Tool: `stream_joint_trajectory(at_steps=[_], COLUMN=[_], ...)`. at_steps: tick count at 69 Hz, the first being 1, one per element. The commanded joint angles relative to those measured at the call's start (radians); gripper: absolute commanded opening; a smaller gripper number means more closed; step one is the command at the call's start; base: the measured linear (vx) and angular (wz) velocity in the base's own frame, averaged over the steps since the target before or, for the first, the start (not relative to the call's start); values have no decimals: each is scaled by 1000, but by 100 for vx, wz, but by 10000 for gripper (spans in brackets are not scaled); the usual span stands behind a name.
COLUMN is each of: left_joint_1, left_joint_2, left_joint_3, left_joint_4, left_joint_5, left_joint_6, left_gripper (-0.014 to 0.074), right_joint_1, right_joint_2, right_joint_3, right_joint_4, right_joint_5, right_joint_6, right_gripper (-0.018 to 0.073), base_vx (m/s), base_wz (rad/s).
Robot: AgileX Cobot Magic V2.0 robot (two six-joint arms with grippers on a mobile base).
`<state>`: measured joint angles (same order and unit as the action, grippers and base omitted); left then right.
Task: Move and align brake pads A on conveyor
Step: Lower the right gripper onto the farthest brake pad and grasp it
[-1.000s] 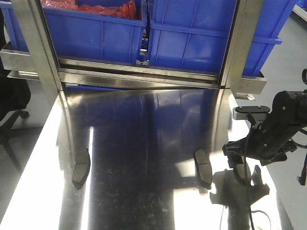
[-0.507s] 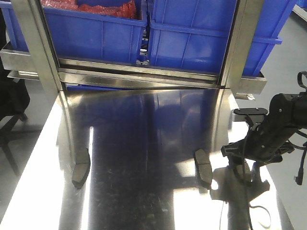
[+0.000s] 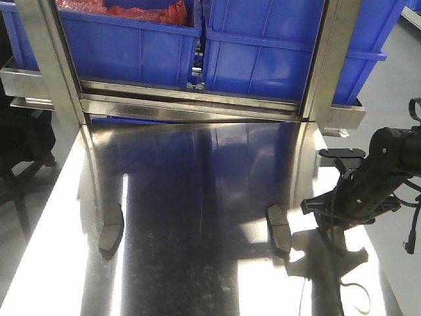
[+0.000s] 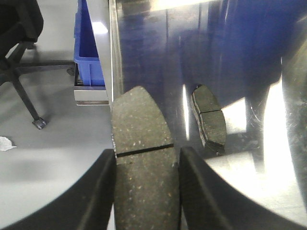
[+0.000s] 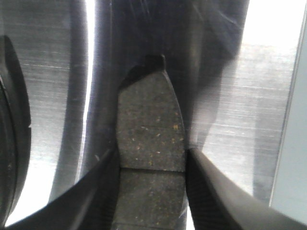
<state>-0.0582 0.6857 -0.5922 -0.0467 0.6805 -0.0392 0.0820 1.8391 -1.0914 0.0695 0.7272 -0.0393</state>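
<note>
Brake pads A [image 3: 279, 229]: four accounted for, two on the conveyor.

Two lie on the steel conveyor [image 3: 197, 276]. In the front view, the left conveyor pad [image 3: 110, 232] is at 8 o'clock of frame centre. The right conveyor pad [image 3: 279, 230] is between 4 and 5 o'clock.

The left gripper [image 4: 146, 155] is clamped on the long edges of the left-held pad [image 4: 139, 120], rough face to the camera. The left conveyor pad shows at 2 o'clock of it.

The right gripper [image 5: 151, 153] is likewise closed on the right-held pad [image 5: 151, 124], low over the steel. Contact with the conveyor cannot be told.

Risks noted:
- Both grips bear only on thin edges, so a jolt in transit could twist or drop a pad and spoil alignment.
- The left-held pad appears to overhang the conveyor's edge, so a slip there likely means the floor.
- The right arm [image 3: 362, 187] and its cable [image 3: 337, 263] sit near the right conveyor pad, and a sweep toward 9 o'clock could knock it.
- The mirror finish may mislead height judgement.
</note>
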Motion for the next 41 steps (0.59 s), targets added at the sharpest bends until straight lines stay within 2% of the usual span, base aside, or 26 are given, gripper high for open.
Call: stream_joint_trajectory(at_steps=[1, 16, 41], left_joint_1=[-3, -3, -3], left_joint_2=[-4, -4, -4], left_joint_3=[-27, -27, -27], left_joint_4=[-4, -4, -4], left_joint_5=[-81, -81, -81], left_joint_6=[0, 0, 0], left_gripper=[56, 56, 56], right_joint_1=[0, 0, 0], right_joint_2=[-39, -95, -253], right_joint_3=[-25, -25, -22], right_joint_4=[-4, -4, 6], right_joint_5=[-11, -13, 7], right_joint_6=[-7, -7, -7], right_gripper=[162, 55, 56], base_vx=[0, 0, 0], base_wz=[0, 0, 0])
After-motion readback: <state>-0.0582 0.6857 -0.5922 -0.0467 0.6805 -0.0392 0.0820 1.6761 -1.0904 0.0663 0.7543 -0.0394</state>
